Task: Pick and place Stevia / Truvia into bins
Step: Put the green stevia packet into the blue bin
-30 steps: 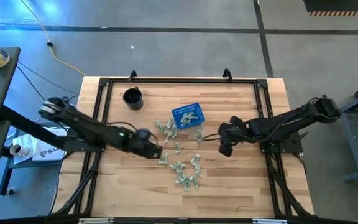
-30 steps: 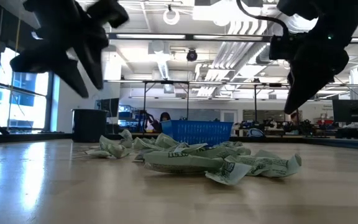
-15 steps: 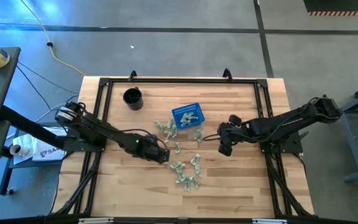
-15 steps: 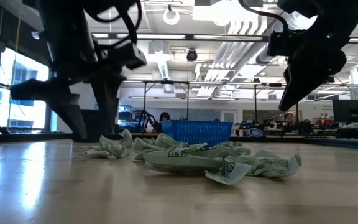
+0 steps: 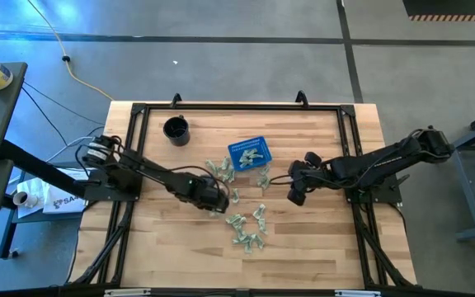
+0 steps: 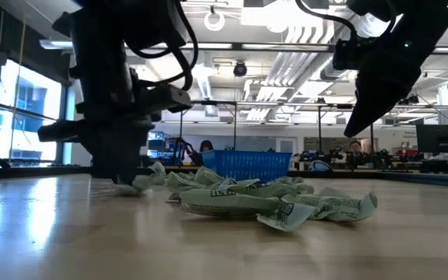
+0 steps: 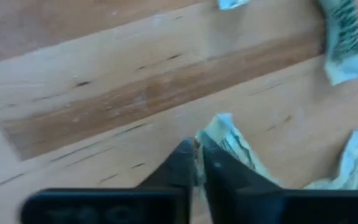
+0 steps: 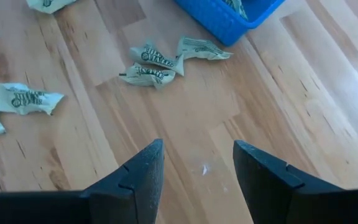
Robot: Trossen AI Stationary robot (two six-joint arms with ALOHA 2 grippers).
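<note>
Several pale green Stevia packets (image 5: 246, 224) lie scattered flat on the wooden table, near the blue basket (image 5: 248, 153); the low view shows them as a heap (image 6: 247, 201). More packets lie inside the basket. My left gripper (image 5: 218, 204) is down at the table on the left side of the scatter, shut on one packet (image 7: 229, 142). My right gripper (image 5: 293, 196) hovers open and empty to the right of the packets; in its wrist view (image 8: 197, 165) it is above bare wood, with the basket (image 8: 229, 15) ahead. My left gripper pinches one crumpled edge of the packet (image 7: 197, 144) between its two fingertips. The fingers come from above, slanting down from the table's left. The rest of the packet (image 7: 232, 146) spreads out beside the fingers and lies on the table.
A black round cup (image 5: 176, 130) stands at the far left of the table. A black frame (image 5: 237, 106) runs round the tabletop. Bare wood lies along the near edge (image 5: 246, 268) and between my right gripper and the right rail.
My left gripper has gone toward the table's right edge and down to the table at the left side of the packets, and its fingers have shut there on a packet. My right gripper has shifted slightly toward the packets.
</note>
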